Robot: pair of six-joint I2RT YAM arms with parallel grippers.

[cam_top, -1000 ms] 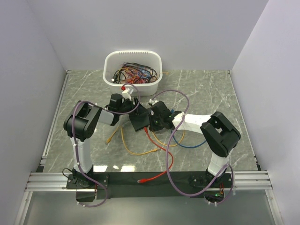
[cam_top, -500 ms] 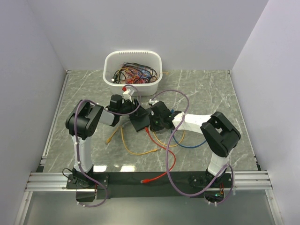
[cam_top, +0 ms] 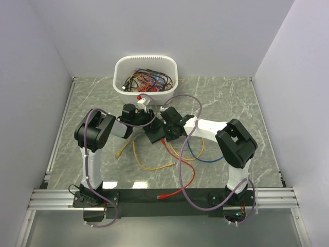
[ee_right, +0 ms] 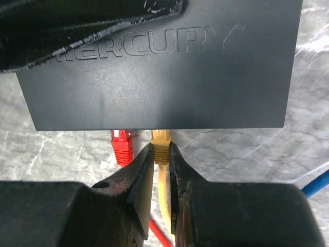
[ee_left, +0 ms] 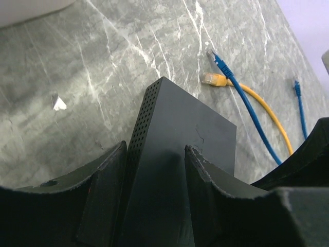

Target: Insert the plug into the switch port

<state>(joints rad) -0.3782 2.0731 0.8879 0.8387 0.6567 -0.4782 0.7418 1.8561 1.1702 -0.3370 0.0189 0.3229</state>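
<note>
The switch is a flat matte-black box (cam_top: 152,133) marked MERCURY (ee_right: 159,67); its ports on the near edge are hidden under the lid. My left gripper (ee_left: 154,154) is shut on the box (ee_left: 180,139), one finger on each side. My right gripper (ee_right: 161,152) is shut on a yellow plug (ee_right: 160,141) whose tip sits under the box's edge. A red plug (ee_right: 122,144) sits under the same edge just left of it. Both grippers meet at the box in the top view, the left one (cam_top: 145,123) on its left and the right one (cam_top: 165,132) on its right.
A white oval tub (cam_top: 145,74) full of cables stands behind the box. Yellow (cam_top: 149,165), red (cam_top: 182,180) and blue (cam_top: 205,158) cables loop over the marble table in front. In the left wrist view a blue plug (ee_left: 221,62) and a yellow plug (ee_left: 213,78) lie past the box.
Both grippers and the box have hardly moved. The right arm has stretched further forward and left.
</note>
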